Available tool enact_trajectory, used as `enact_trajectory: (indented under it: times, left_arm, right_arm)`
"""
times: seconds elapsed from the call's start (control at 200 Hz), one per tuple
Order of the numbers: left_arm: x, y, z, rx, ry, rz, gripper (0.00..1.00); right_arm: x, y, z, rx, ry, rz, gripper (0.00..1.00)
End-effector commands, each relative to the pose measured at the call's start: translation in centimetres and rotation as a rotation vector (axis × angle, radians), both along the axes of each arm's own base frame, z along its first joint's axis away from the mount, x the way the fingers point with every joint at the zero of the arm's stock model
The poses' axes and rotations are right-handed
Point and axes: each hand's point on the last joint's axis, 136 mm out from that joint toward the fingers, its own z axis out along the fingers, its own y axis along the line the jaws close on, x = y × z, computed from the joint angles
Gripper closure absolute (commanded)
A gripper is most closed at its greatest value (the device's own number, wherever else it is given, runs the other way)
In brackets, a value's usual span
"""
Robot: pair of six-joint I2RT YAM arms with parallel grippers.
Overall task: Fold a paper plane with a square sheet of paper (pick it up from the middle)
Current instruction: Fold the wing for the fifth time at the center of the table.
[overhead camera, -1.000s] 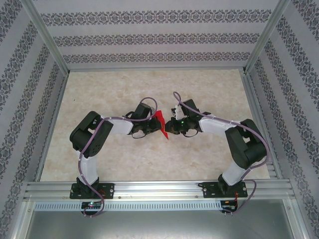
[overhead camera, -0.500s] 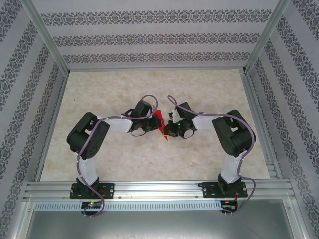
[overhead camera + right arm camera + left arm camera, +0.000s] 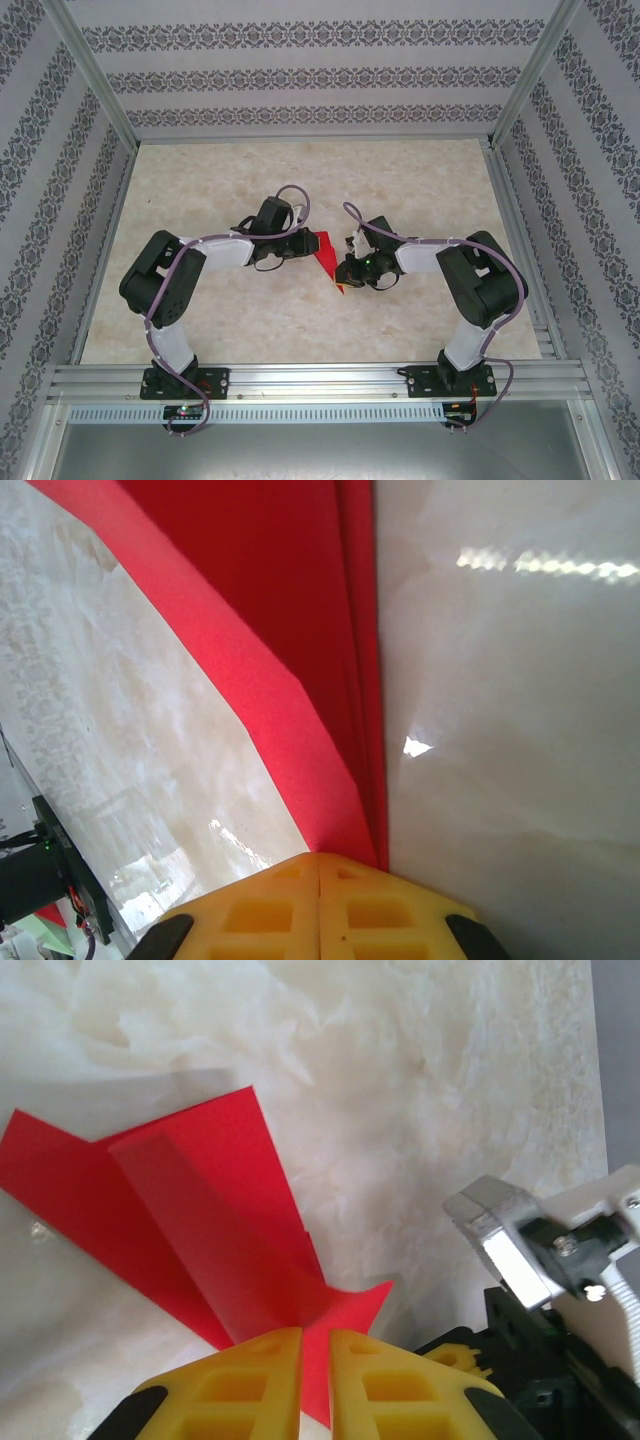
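The red paper plane (image 3: 322, 250), folded into a pointed shape with several layers, hangs between my two grippers over the middle of the table. My left gripper (image 3: 303, 246) meets it from the left. In the left wrist view the yellow fingers (image 3: 250, 1380) stand a narrow slit apart, and the paper plane (image 3: 210, 1220) runs through the slit and fans out beyond. My right gripper (image 3: 346, 272) holds its lower right part. In the right wrist view the right gripper (image 3: 320, 865) is shut on the stacked edge of the paper plane (image 3: 290, 630).
The marble-patterned table (image 3: 420, 180) is walled by patterned panels and aluminium posts (image 3: 95, 75). A metal rail (image 3: 320, 380) carries both arm bases at the near edge. The right arm's wrist (image 3: 540, 1260) sits close beside my left fingers.
The left arm's elbow has swung out to the left and its gripper has edged up and left. The right gripper has dropped slightly toward the near side, and the paper's lower tip has come with it.
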Motion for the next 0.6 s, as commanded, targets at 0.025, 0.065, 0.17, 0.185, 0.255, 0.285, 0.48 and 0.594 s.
enact_trajectory:
  times: [0.025,0.065,0.17,0.185,0.255,0.285,0.48,0.594]
  left_arm:
    - [0.4,-0.4,-0.3,-0.027,-0.053,-0.036,0.84]
    - [0.4,-0.4,-0.7,-0.022,-0.046,-0.037,0.85]
    - [0.5,-0.4,-1.3,-0.009,-0.043,-0.03,0.85]
    - [0.6,-0.3,-1.4,-0.008,-0.044,-0.029,0.85]
    - [0.7,-0.3,-1.7,-0.003,-0.041,-0.022,0.86]
    - [0.8,-0.3,-1.9,-0.001,-0.038,-0.021,0.86]
    - [1.2,0.0,-3.0,0.025,-0.033,0.008,0.86]
    - [1.5,0.0,-3.3,0.028,-0.032,0.021,0.86]
  right_arm:
    - [-2.8,-1.8,-2.6,-0.098,0.115,0.003,0.93]
    - [-2.9,-1.8,-2.6,-0.098,0.114,0.004,0.93]
    - [-2.9,-1.8,-2.7,-0.099,0.118,0.004,0.93]
    - [-2.9,-1.8,-2.7,-0.099,0.119,0.005,0.93]
    - [-2.9,-1.8,-2.8,-0.099,0.121,0.005,0.93]
    - [-2.9,-1.8,-2.8,-0.099,0.12,0.007,0.93]
    - [-3.0,-1.8,-3.0,-0.102,0.128,0.009,0.93]
    - [-3.1,-1.9,-3.1,-0.104,0.13,0.012,0.93]
